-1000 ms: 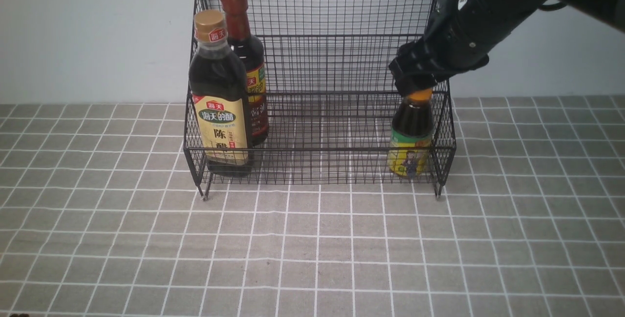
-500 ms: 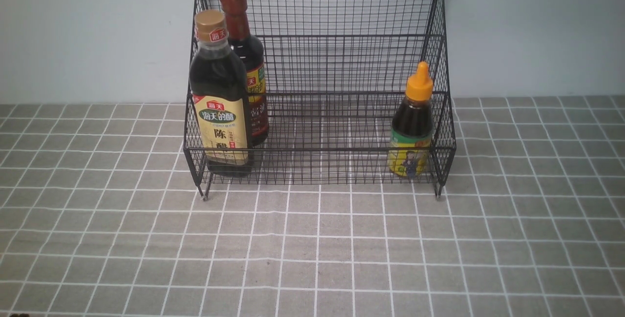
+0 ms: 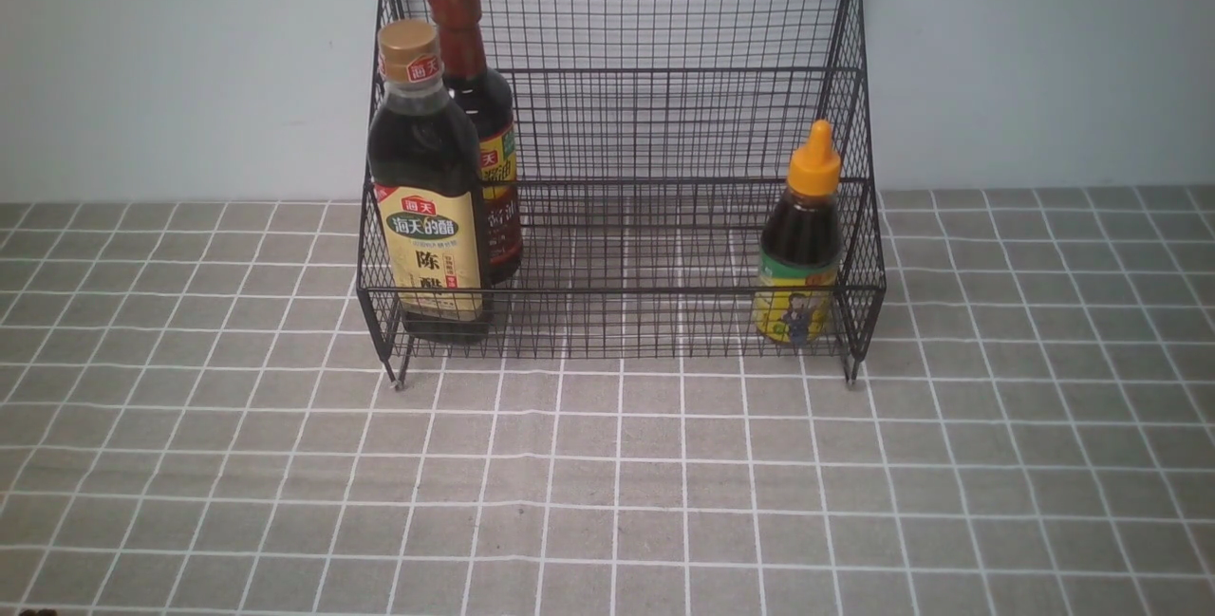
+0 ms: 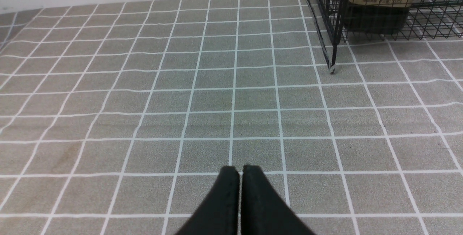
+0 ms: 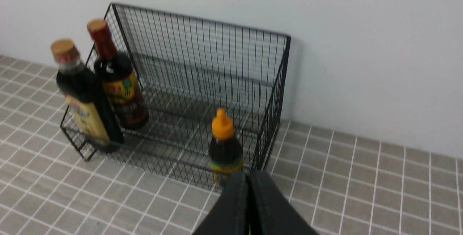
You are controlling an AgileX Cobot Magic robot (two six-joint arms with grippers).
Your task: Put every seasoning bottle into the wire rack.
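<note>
The orange-nozzled sauce bottle (image 3: 799, 246) stands at the right end of the wire rack (image 3: 617, 291), long axis near upright, and the right gripper (image 5: 247, 177), nearer to it than the left gripper (image 4: 237, 171), hangs apart from it on the near side. Both grippers are closed, holding nothing; likely no bottle needs another move.

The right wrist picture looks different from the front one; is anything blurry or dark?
Right wrist view: dark bottles, labels too soft to read; front view: brighter, the large beige label legible, small yellow label's fine print unclear.
</note>
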